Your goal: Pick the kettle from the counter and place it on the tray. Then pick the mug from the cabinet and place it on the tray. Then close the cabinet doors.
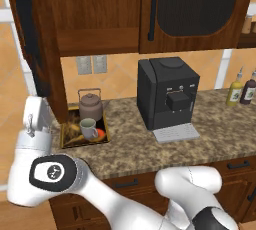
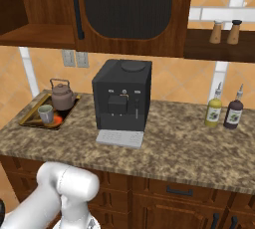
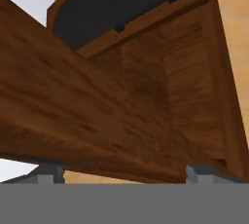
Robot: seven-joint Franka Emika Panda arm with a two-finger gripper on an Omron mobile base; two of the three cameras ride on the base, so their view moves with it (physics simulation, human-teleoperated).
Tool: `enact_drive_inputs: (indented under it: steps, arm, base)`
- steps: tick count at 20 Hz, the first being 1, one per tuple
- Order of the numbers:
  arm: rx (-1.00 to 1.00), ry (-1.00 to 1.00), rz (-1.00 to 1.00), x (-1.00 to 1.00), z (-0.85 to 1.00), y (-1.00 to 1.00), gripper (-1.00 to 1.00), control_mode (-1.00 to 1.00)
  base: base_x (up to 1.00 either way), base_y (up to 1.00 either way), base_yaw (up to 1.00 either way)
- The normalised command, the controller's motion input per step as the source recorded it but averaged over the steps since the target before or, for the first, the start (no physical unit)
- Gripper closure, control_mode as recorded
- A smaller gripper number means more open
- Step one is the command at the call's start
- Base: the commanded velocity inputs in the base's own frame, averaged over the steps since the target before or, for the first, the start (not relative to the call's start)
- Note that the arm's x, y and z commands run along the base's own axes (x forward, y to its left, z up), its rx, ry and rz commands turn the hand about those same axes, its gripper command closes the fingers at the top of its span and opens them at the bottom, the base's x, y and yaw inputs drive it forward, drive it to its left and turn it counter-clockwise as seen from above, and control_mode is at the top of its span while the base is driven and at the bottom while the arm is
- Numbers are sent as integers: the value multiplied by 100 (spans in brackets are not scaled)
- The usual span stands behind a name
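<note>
The kettle [image 1: 90,105] [image 2: 62,96] stands upright at the back of the tray [image 1: 65,141] [image 2: 29,119], at the counter's [image 1: 165,154] left end. The mug [image 1: 89,128] [image 2: 46,114] sits on the tray just in front of it. Above, the cabinet [image 1: 95,9] [image 2: 30,9] has its left door [image 1: 52,74] swung open and its right door [image 1: 200,4] [image 2: 127,4] closed. My gripper [image 3: 125,174] is open, its fingertips [image 3: 48,173] wide apart with nothing between them, close against a brown wooden face [image 3: 87,116]. My hand [image 1: 38,111] is raised beside the open door's lower end.
A large black coffee machine [image 1: 167,94] [image 2: 121,96] stands mid-counter. Two bottles [image 1: 234,93] [image 2: 214,109] stand at the counter's right end, with shakers [image 2: 225,32] on a shelf above. Drawers with black handles [image 2: 179,191] run below the counter.
</note>
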Motion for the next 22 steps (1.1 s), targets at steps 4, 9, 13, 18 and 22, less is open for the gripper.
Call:
enact_drive_inputs:
  steps: [4,9,13,18,22]
  arm:
    - [1,16,0,8,43,-52,-100,-100]
    - [3,18,0,20,43,-56,-100,-100]
    - [4,18,1,29,38,-62,-100,-100]
    - [7,17,5,36,32,-63,-100,-100]
    - [8,18,9,43,31,-62,-100,-100]
  base:
    - [0,0,0]
    - [0,0,0]
    - [0,0,0]
    - [0,0,0]
    - [0,0,0]
